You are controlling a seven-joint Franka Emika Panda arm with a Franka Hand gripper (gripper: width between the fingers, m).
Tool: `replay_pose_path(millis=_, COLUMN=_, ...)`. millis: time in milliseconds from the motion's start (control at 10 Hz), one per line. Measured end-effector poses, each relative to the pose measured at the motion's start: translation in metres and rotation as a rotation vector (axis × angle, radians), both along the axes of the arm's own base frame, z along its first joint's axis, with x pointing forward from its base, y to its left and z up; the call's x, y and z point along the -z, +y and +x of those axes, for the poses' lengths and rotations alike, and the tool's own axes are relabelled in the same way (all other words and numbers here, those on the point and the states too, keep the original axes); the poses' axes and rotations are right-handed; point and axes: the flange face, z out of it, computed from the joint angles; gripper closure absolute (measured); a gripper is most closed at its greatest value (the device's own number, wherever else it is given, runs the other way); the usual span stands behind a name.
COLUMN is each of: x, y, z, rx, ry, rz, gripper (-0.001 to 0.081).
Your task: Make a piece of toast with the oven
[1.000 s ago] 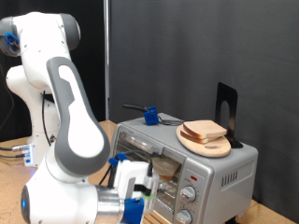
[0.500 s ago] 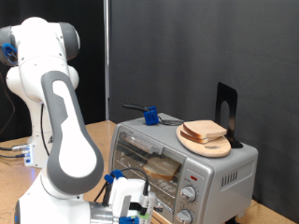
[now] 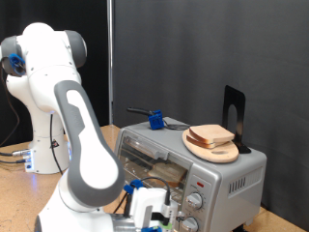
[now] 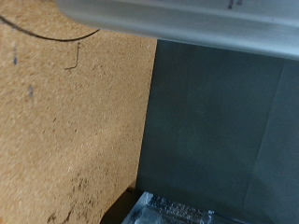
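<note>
The silver oven [image 3: 217, 179] stands at the exterior view's lower right, with knobs [image 3: 196, 201] on its front. On its roof two pale pieces of toast [image 3: 210, 134] lie on a round wooden board [image 3: 224, 152]. A tan slice-like shape [image 3: 171, 172] shows inside the oven on the rack. My gripper [image 3: 150, 210] hangs low, right in front of the oven's lower front edge; its fingers are hidden there. The wrist view shows only a silver metal edge [image 4: 177, 21], brown tabletop [image 4: 65, 121] and a dark surface [image 4: 224, 131]. Nothing shows between the fingers.
A blue-handled tool [image 3: 153, 120] lies at the back of the oven roof. A black stand [image 3: 233, 114] rises behind the board. My white arm [image 3: 82, 145] fills the exterior view's left. A black curtain [image 3: 193, 48] hangs behind; cables [image 3: 14, 155] lie on the table at the left.
My gripper has dropped down and shifted rightward along the oven's front, only a little, staying near the frame's bottom. The arm's elbow has swung with it. The toast on the board has not moved.
</note>
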Motion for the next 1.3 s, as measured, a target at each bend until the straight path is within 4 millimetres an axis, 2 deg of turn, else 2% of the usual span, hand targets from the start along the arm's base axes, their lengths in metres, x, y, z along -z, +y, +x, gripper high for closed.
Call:
replay_pose_path(millis=400, x=0.004, y=0.03, z=0.002, rx=-0.035, ry=0.017, rz=0.004, gripper=0.0006)
replay_pose_path(millis=800, x=0.008, y=0.033, z=-0.001, rx=-0.038, ry=0.027, rz=0.009, gripper=0.0006)
replay_pose_path(millis=1000, x=0.01, y=0.035, z=-0.003, rx=-0.04, ry=0.034, rz=0.011, gripper=0.0292)
replay_pose_path(millis=1100, x=0.011, y=0.035, z=-0.004, rx=-0.04, ry=0.036, rz=0.012, gripper=0.0292)
replay_pose_path(millis=1200, x=0.011, y=0.035, z=-0.004, rx=-0.04, ry=0.036, rz=0.014, gripper=0.0447)
replay_pose_path(millis=1300, x=0.007, y=0.036, z=-0.004, rx=-0.046, ry=0.033, rz=0.021, gripper=0.0447)
